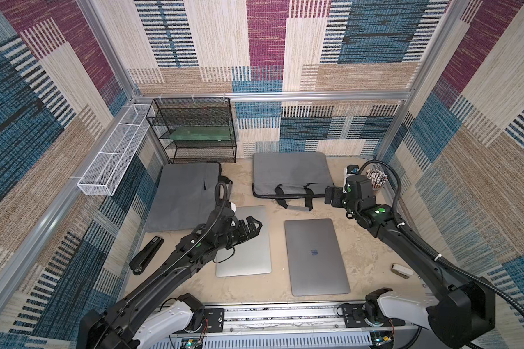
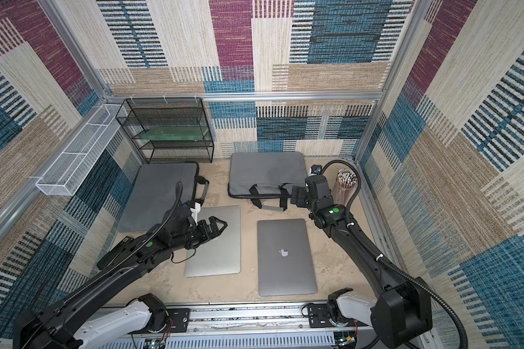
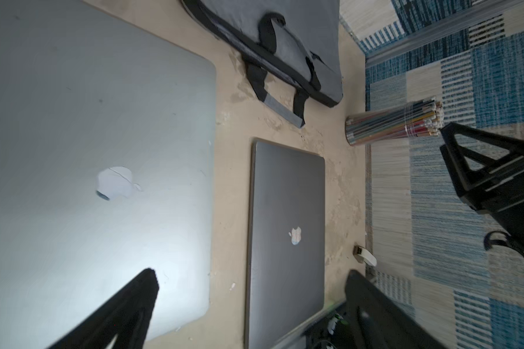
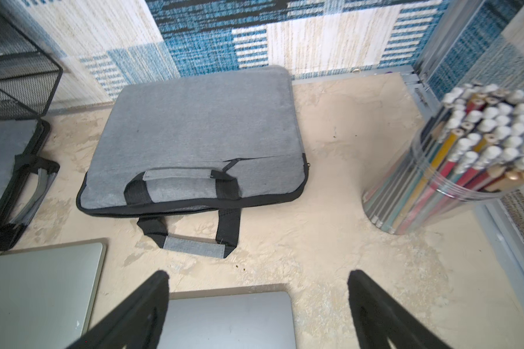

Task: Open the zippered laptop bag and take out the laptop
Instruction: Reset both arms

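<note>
Left wrist view shows the left claw wide open, empty, above the silver laptop, which looks stiff and slippery, so its edge is best to grab.

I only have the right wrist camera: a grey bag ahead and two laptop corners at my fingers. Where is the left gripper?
Observer: The left gripper hangs open over the silver laptop, holding nothing.
Operator: Is the dark laptop lying fully in the open?
Observer: Yes. The dark laptop lies whole on the table, lid shut, logo up.
Operator: Anything near the left bag that I can't see?
Observer: A black stapler lies on the table, just off the near corner of the left bag.
</note>
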{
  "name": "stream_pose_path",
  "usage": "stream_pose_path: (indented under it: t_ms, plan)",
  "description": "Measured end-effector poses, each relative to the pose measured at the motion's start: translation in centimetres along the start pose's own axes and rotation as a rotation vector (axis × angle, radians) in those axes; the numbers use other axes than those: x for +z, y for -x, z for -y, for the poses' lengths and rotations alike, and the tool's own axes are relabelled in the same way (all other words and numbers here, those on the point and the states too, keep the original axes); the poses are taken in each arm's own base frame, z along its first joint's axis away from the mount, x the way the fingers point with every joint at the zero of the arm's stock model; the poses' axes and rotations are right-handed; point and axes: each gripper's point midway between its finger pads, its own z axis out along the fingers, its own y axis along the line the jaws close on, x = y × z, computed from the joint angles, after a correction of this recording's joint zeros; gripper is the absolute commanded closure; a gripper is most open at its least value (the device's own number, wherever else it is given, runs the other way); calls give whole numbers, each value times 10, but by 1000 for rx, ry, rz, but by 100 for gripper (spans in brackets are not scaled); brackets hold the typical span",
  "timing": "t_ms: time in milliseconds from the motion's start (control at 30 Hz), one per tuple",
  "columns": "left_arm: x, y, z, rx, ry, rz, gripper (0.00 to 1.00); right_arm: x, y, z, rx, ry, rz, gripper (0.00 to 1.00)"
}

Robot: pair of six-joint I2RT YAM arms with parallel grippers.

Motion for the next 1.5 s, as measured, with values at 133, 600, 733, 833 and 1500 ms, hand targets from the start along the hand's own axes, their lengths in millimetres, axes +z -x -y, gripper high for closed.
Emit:
stream_pose_path:
  t_ms: [133, 600, 733, 833, 1500]
  plan:
    - [-29, 19, -20, 68, 85, 148, 1, -6, 1, 12, 21, -26, 55, 5]
    - [-84, 50, -94, 244, 412, 484, 1, -21, -13, 37, -21, -71, 211, 5]
    - [-88, 56, -111, 310, 504, 560, 1, -20, -19, 45, -33, -84, 239, 5]
    - [-86, 57, -125, 368, 569, 603, 1, -20, -24, 51, -36, -92, 260, 5]
    - [-54, 86, -195, 431, 764, 731, 1, -12, -31, 98, 30, -141, 403, 5]
